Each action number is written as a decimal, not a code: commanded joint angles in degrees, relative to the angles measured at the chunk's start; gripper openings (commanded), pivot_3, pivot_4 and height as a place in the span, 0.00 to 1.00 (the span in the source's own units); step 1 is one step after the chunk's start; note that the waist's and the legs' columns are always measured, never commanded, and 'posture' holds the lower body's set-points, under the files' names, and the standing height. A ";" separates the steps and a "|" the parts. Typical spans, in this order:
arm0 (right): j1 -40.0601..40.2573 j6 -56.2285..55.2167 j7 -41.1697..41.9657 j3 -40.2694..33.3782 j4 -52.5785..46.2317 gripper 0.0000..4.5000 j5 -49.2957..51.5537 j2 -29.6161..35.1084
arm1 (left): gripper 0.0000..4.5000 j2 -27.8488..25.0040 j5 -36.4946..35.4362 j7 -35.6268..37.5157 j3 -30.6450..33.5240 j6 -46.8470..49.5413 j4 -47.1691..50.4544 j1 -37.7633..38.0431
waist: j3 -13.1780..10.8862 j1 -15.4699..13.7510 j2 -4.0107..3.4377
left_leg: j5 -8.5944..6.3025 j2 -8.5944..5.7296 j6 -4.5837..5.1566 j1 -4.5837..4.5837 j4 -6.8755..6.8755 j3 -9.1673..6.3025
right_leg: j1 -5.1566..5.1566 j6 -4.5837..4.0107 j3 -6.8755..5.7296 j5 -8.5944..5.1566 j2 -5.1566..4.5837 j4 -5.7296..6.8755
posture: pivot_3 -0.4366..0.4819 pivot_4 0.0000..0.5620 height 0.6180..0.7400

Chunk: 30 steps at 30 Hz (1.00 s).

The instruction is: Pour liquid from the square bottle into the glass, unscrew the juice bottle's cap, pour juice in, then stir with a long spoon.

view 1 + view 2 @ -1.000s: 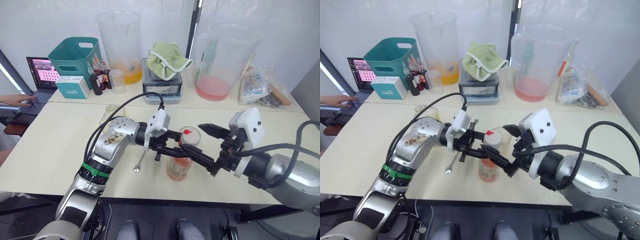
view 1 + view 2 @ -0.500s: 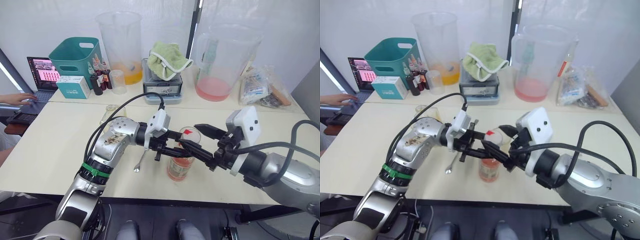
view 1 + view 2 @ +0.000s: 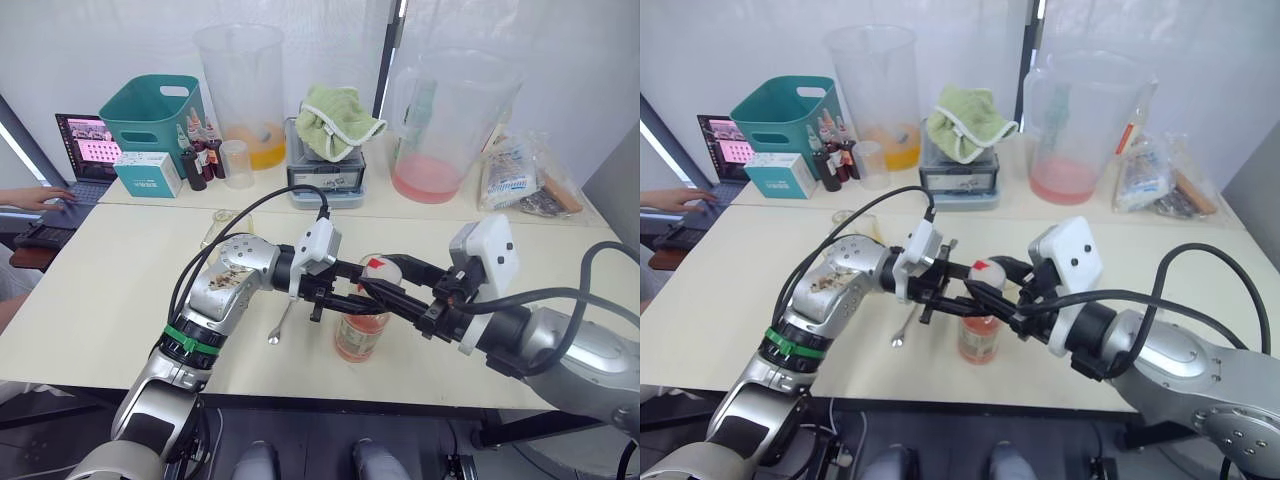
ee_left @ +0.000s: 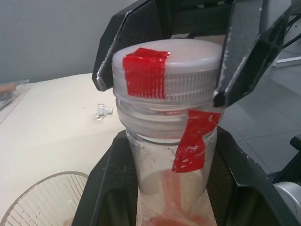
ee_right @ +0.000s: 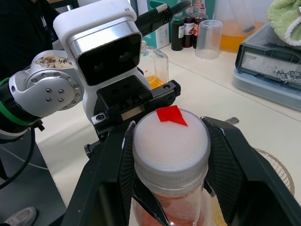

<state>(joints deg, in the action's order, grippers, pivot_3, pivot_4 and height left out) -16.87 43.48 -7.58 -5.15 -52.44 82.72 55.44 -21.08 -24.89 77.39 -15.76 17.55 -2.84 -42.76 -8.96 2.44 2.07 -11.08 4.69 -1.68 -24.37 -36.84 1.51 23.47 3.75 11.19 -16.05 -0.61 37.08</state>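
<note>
Both end effectors meet at the slim clear plastic juice bottle with pinkish-orange drink (image 3: 359, 335), which stands upright near the front edge of the pale desk (image 3: 110, 290). The right end effector (image 5: 170, 155) has its two black fingers set against either side of the round white screw cap with a red mark (image 5: 170, 140), closed around it. The left end effector (image 4: 174, 197) grips the bottle just below the cap, its black fingers pressed to the neck and shoulder on both sides.

Just behind the bottle sits the small clear ribbed glass (image 3: 381, 268), partly hidden by the fingers; its rim shows beside the bottle in the right wrist view. The long thin silver spoon (image 3: 280, 326) lies flat on the desk, close to the bottle on the robot's left and under the left forearm. The small square glass bottle with yellow-orange liquid (image 5: 154, 69) stands farther back on the robot's left, behind the left arm.

Along the back of the desk stand a teal plastic basket (image 3: 150, 112), small dark dropper bottles (image 3: 200, 158), a small clear cup (image 3: 236, 163), a tall clear pitcher with orange liquid (image 3: 242, 95), a green cloth on a grey box (image 3: 336, 118) and a large clear pitcher with pink liquid (image 3: 440, 125). At the far left a person's hand (image 3: 35, 199) rests on a laptop (image 3: 80, 152).
</note>
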 commanded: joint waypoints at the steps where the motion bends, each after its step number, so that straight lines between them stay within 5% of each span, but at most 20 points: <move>1: 0.10 -1.53 11.57 -2.75 3.06 0.37 -2.70 1.00 | 0.33 -0.55 1.38 0.01 -0.90 0.24 0.18 0.52 | 0.00 0.00 0.00 | 0.00 0.00 0.00 0.02 0.00 0.00 | -0.03 0.00 0.00 0.00 0.00 0.00 | 0.48 0.27 1.00; 10: -11.24 -2.95 57.83 4.73 26.06 0.37 -17.95 2.52 | 0.33 -1.23 1.44 0.02 -1.00 0.17 0.67 0.61 | 0.00 0.01 -0.01 | 0.00 0.00 0.00 0.15 -0.06 -0.10 | -0.22 0.00 -0.15 -0.02 0.00 -0.02 | 0.48 0.27 1.00; 14: -16.74 -3.77 71.45 10.43 32.62 0.37 -25.74 2.54 | 0.33 -1.70 1.38 -0.40 -0.89 0.43 1.60 1.20 | 0.00 -0.12 -0.02 | -0.01 0.01 0.01 0.15 -0.05 -0.15 | -0.22 -0.02 -0.24 -0.04 0.00 -0.01 | 0.48 0.27 1.00; 30: -26.97 -9.36 89.94 16.64 42.54 0.37 -41.57 -3.90 | 0.33 -2.48 0.93 -1.62 -0.79 0.97 2.59 2.00 | 0.04 -0.14 -0.07 | -0.02 0.01 0.02 0.13 -0.07 -0.67 | -0.39 -0.10 -0.82 -0.09 0.01 0.06 | 0.48 0.27 1.00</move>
<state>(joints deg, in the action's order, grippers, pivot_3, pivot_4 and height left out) -44.33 35.34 79.80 9.59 -10.04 44.95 51.09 -22.17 -24.81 75.68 -17.04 17.68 0.51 -41.55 -8.92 2.30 1.99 -11.10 4.70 -1.66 -24.24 -36.91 0.82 23.07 3.65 10.34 -16.14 -0.60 37.14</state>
